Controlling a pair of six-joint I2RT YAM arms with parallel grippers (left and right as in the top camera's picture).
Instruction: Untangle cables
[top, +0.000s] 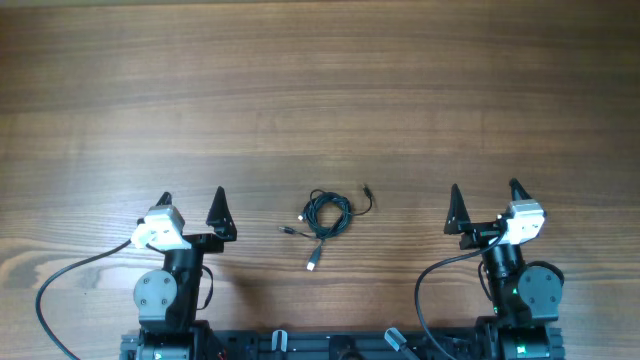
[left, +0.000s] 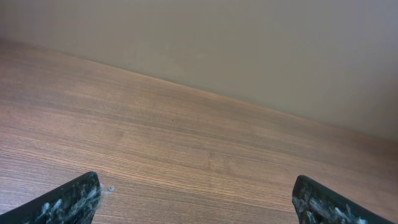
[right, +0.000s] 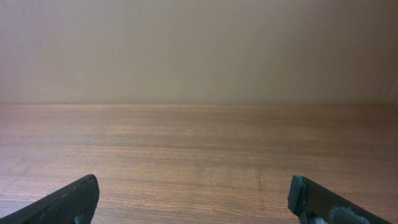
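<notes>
Only overhead shows the cables.

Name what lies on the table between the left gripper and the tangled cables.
Nothing: in the overhead view, only bare table separates the left gripper from the cables.

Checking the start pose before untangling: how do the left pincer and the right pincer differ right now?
The left pincer sits left of the cables; the right pincer sits right of them. The left pincer's wrist view shows the far edge of the table slanted; the right pincer's shows it level. Both stand wide open, empty, apart from the cables.
</notes>
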